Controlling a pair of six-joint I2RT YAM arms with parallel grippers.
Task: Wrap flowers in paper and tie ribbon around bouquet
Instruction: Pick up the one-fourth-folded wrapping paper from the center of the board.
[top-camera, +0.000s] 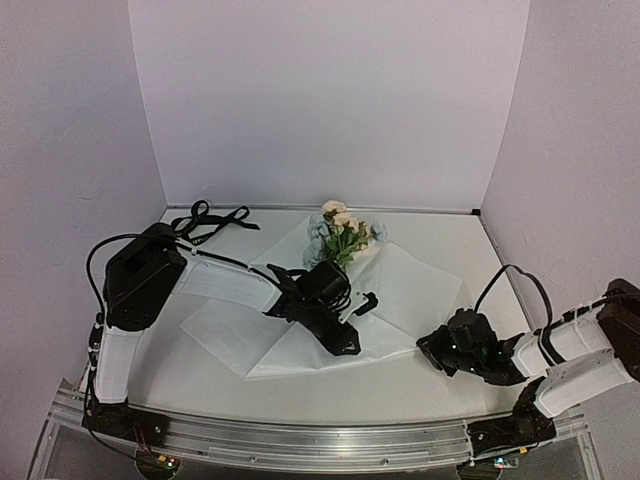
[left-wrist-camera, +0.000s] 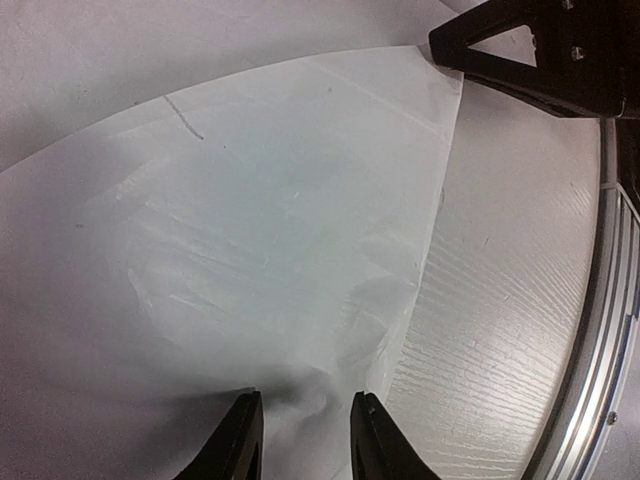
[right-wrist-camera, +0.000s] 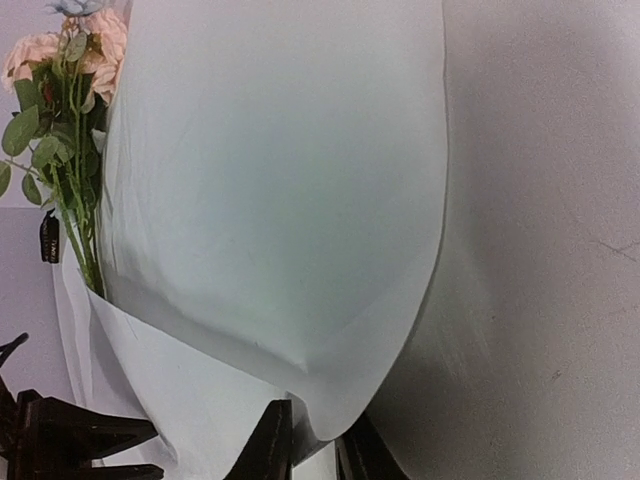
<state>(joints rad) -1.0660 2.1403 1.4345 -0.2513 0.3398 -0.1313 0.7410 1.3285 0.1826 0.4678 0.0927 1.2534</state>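
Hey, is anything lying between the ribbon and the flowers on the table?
Nothing visible does. The ribbon lies at the back left, the flowers at the back centre. Between them show only bare table and a corner of the paper. The left arm crosses nearer the robot, off that line.

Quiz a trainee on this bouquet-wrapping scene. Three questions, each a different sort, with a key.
1. True or false: the ribbon is tied round the flowers.
2. What sits between the right gripper's fingertips? A) the ribbon B) a corner of the paper C) a flower stem
3. Fill in: the ___ arm reaches over the middle of the paper.
Key: 1 false, it lies loose at the back left of the table; 2 B; 3 left.
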